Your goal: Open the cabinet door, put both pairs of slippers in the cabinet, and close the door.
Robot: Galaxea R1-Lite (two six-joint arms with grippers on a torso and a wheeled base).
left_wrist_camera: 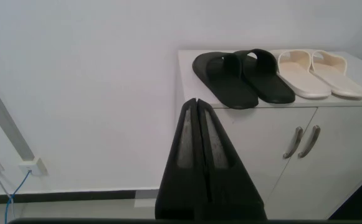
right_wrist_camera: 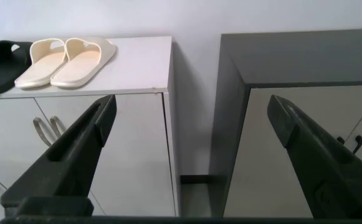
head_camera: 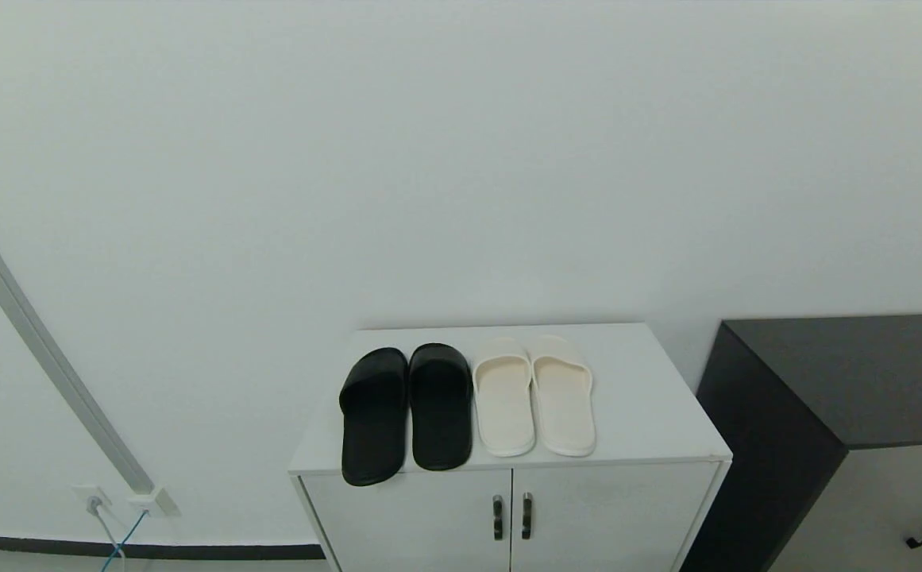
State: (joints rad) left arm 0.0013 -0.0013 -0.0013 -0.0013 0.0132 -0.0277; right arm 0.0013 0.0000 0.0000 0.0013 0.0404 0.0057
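Pressing flat together, the left fingers (left_wrist_camera: pixel 190 143) are clenched on nothing, while the right fingers (right_wrist_camera: pixel 81 140) stand spread wide, probably readied for a handle. Both hang short of the white cabinet (head_camera: pixel 651 381), its doors shut and its paired handles (head_camera: pixel 511 516) at 6 o'clock. On top, the black slippers (head_camera: pixel 373 413) lie at 9 o'clock of the cream slippers (head_camera: pixel 504 405), heels frontward, which should ease picking. A dark cabinet (head_camera: pixel 826 373) stands at 3 o'clock.
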